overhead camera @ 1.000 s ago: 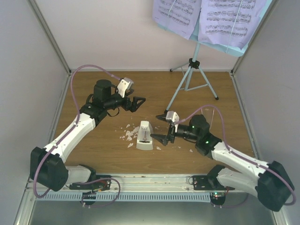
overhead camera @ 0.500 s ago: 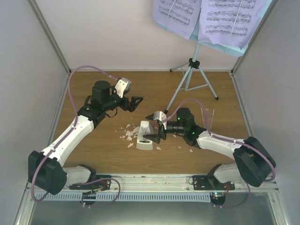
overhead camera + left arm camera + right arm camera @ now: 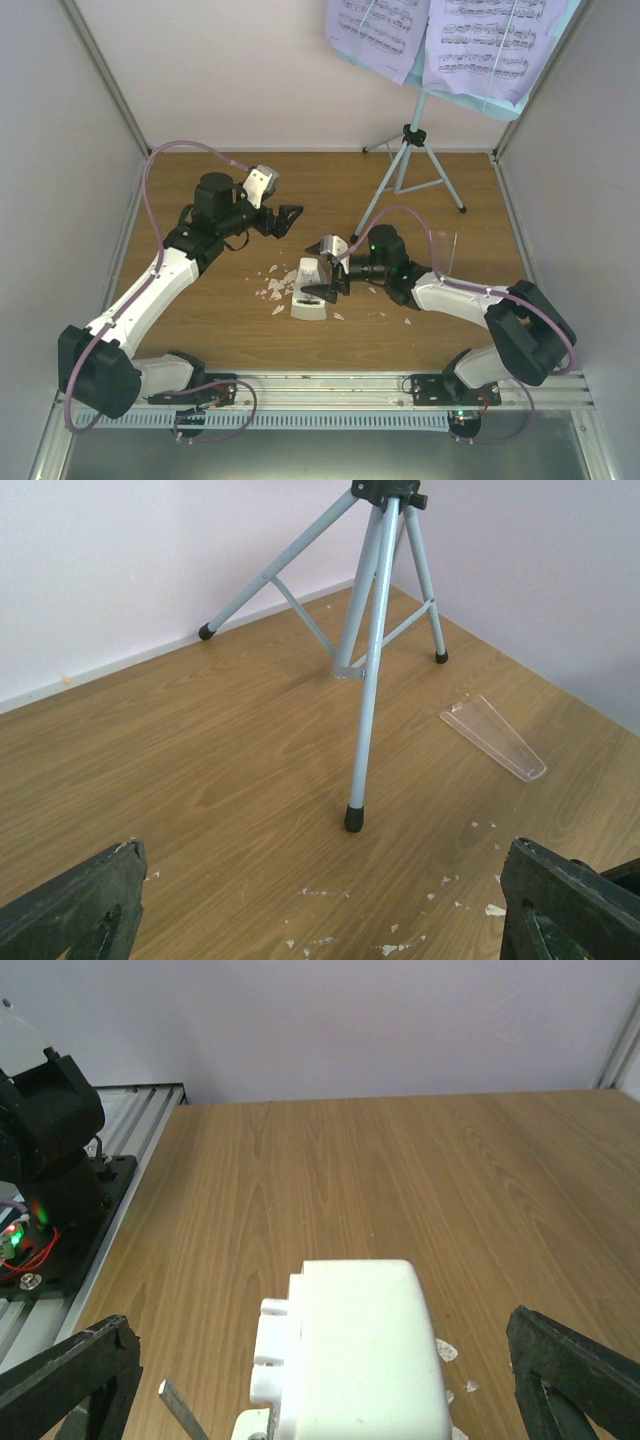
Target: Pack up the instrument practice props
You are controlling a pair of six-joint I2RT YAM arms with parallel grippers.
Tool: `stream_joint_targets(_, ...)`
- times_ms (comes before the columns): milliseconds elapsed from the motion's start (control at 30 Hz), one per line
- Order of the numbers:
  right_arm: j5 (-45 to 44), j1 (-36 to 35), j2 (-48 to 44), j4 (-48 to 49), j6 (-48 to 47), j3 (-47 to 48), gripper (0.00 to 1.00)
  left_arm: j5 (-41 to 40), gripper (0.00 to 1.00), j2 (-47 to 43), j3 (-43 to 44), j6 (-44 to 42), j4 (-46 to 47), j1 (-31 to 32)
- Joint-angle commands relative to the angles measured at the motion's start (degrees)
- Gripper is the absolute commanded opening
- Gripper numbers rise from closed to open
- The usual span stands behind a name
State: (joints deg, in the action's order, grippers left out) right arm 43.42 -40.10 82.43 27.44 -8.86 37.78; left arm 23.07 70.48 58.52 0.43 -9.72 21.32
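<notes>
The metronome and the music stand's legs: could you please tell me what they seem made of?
Metronome: probably moulded plastic, matte white, with rounded edges. Stand legs: likely painted metal tubing, pale blue with a slight sheen; black caps look rubbery.

Left arm (image 3: 150, 290) and right arm (image 3: 462, 298): white links, black joints, looping mauve cables (image 3: 185, 143).
</notes>
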Motion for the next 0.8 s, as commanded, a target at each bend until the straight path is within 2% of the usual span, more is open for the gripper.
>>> stream_joint_targets(0,1.19,0.73,0.32,-1.15,-2.03,0.66,1.00,-0.26,0.96,-1.66,-0.85,-0.69,1.85,-0.15)
stream_joint_targets(567,2.02,3.40,1.59,0.45,-1.42,-1.00,0.99,0.92,0.86,-1.31,-0.91,-0.92,1.92,-0.10)
stream_joint_targets(767,2.11,3.63,1.68,1.00,-1.26,-1.33,0.84,0.97,0.84,-1.06,-0.87,-0.89,1.91,-0.12)
